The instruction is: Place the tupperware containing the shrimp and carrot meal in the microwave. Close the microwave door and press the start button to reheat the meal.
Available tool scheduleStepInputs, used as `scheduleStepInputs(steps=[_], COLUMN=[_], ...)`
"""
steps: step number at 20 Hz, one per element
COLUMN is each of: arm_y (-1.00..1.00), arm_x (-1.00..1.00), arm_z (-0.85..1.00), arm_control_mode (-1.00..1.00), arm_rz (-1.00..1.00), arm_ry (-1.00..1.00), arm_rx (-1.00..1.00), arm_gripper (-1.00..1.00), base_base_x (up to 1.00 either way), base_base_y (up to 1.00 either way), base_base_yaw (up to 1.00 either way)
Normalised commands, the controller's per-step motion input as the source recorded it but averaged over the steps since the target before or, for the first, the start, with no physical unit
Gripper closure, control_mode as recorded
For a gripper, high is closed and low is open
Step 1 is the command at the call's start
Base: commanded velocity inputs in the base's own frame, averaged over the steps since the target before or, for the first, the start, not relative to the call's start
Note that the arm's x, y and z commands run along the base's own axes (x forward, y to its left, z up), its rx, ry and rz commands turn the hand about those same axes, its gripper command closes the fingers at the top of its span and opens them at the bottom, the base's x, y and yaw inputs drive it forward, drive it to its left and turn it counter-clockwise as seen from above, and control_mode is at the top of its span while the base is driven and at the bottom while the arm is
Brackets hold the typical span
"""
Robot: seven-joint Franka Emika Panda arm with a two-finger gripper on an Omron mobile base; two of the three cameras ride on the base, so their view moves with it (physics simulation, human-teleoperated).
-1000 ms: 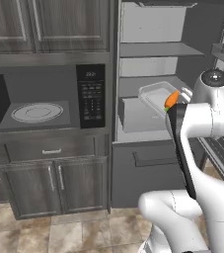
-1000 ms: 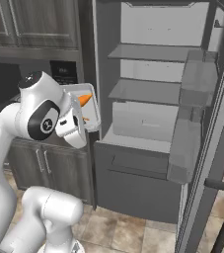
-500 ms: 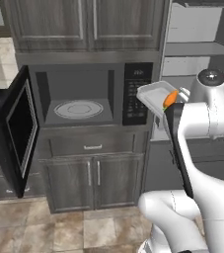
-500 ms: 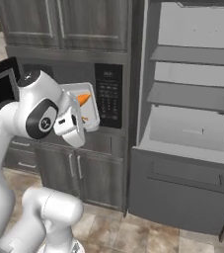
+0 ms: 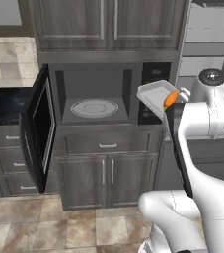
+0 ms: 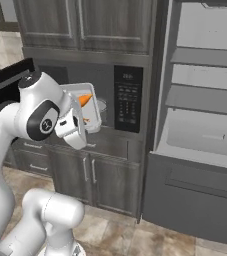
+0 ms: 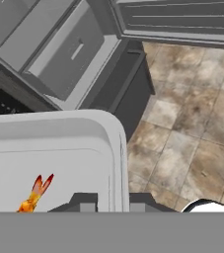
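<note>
From the left base view, the tupperware [image 5: 154, 94] hangs in the air just right of the open microwave [image 5: 96, 96], in front of its keypad, with the carrot [image 5: 170, 98] at the near rim. The microwave door [image 5: 37, 133] stands swung out to the left. My worry: the tray sits tilted, so the meal could slide out on the way in.

From the right base view, the tray is held up beside the arm's head joint, carrot [image 6: 85, 99] showing; a careless swing could knock it against the cavity's right edge.

From the hand view, the fingers [image 7: 111, 201] are clamped on the tray's rim [image 7: 119, 163], 1 either side. That is an edge grip only, so it may pivot or slip.
</note>
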Motion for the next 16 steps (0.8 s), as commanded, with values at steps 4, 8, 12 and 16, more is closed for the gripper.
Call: scheduleStepInputs(steps=[4,8,12,16], arm_y=[0.0,0.0,0.0,0.0], arm_x=[0.0,0.0,0.0,0.0], arm_z=[0.0,0.0,0.0,0.0], arm_control_mode=[1.0,1.0,1.0,1.0], arm_rz=[0.0,0.0,0.0,0.0], arm_ry=[0.0,0.0,0.0,0.0], arm_rx=[0.0,0.0,0.0,0.0], arm_gripper=[1.0,1.0,1.0,1.0], base_base_x=[0.0,0.03,0.13,0.22], base_base_y=[0.32,0.13,0.0,0.0], base_base_yaw=[0.1,0.11,0.11,0.12])
